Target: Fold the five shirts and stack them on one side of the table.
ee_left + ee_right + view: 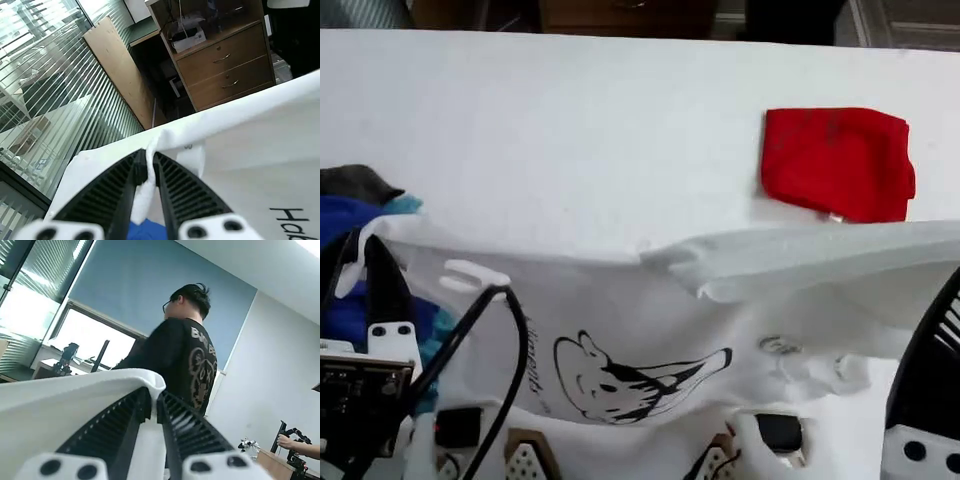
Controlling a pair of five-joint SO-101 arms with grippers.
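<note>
High view: the table (570,120) carries the white shirt (620,330), held up near-side, with the folded red shirt (837,163) far right. The left gripper (151,155) and right gripper (153,395) each pinch its edge (thin bites), so I'd say uneven pulling could slip one free.

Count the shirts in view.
4 sure: red shirt, folded, far right; white shirt, held across the front; blue shirt and dark grey shirt heaped at left. Teal fabric there may be a fifth.
</note>
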